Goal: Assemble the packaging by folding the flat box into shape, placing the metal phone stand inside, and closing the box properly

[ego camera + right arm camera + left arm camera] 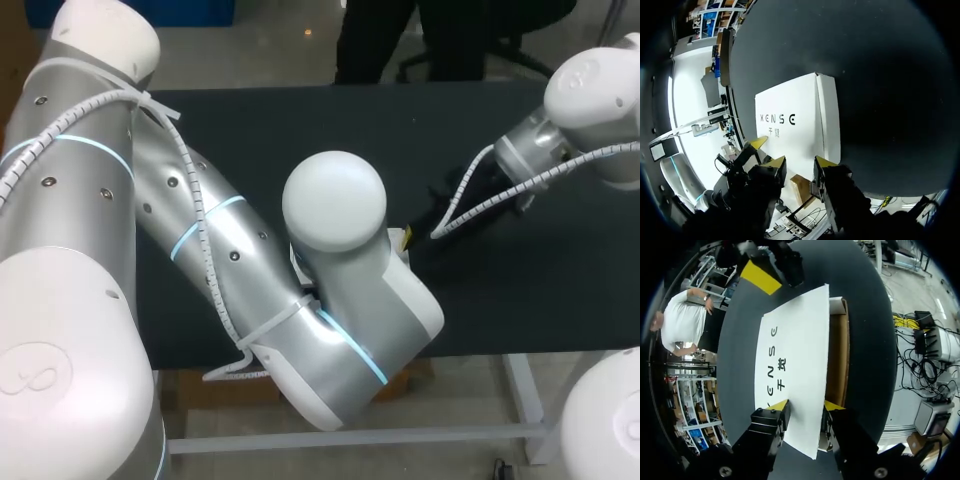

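One box (790, 365), low and lying flat, around the middle of the table (560, 290), nearer its front edge than its far one. Smooth white card outside, with one line of dark lettering and two smaller marks beside it. Plain brown cardboard (837, 355) inside, matte, showing as one long strip along a side of the white panel, so open along that side. Rectangular, with straight crisp edges. In the right wrist view, one broad top face and one narrow white end wall, meeting at a sharp fold. In the head view, almost wholly hidden behind the left arm (230, 250).

Left gripper (806, 406) at one end of the box: two black fingers with yellow tips, set apart, the white panel's long edge running between them. Parted, not clamped; touching the card or not, impossible to tell.

Right gripper (800, 162) also with two black, yellow-tipped fingers, spread apart, holding nothing, the white panel just ahead of them. In the left wrist view, just past the box's far end.

One table, matte black and flat. Two arms, silver and white, with rounded joints, thin pale-blue rings and white spiral cable wrap: the left bent over the table's middle, the right arm (590, 100) in from the right edge near the far corner.
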You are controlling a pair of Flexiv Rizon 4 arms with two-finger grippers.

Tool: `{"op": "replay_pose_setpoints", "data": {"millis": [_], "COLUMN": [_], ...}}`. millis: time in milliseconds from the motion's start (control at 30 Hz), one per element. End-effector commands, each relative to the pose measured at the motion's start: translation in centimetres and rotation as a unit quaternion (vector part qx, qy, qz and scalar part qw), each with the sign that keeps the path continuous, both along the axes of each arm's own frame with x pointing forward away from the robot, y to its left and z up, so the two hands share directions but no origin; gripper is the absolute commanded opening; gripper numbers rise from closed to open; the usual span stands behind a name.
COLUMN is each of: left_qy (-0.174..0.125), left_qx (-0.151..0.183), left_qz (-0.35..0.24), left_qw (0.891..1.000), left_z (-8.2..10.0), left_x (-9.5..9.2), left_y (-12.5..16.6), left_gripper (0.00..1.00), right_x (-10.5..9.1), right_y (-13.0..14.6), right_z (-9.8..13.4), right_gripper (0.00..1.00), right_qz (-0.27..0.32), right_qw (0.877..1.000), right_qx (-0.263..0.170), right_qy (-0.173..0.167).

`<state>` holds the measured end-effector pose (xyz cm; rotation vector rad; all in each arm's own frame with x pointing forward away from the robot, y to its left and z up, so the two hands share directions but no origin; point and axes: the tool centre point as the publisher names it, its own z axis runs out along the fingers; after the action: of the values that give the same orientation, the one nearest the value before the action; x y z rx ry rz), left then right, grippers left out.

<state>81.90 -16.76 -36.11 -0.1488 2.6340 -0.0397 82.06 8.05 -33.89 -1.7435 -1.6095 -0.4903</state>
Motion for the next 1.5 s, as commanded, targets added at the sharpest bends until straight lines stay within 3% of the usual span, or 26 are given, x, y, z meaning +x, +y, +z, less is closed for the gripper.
{"op": "replay_pose_setpoints", "data": {"millis": [33, 300, 1500], "left_qy": [-0.003, -0.001, -0.004], "left_qx": [0.001, 0.002, 0.001], "left_qz": [0.001, 0.002, 0.006], "left_qw": [1.000, 1.000, 1.000], "left_z": [-0.2, -0.4, -0.1], "left_x": [-0.2, -0.3, -0.9], "left_y": [-0.2, -0.3, -0.1], "left_gripper": [0.38, 0.38, 0.38], "right_x": [-1.0, -1.5, -3.1], "right_y": [-0.3, -0.3, 1.2], "right_z": [0.6, 0.9, 0.6], "right_gripper": [0.26, 0.00, 0.00], "right_qz": [-0.011, -0.009, 0.014], "right_qw": [1.000, 1.000, 0.999], "right_qx": [-0.004, -0.007, -0.020], "right_qy": [-0.015, -0.023, -0.038]}}
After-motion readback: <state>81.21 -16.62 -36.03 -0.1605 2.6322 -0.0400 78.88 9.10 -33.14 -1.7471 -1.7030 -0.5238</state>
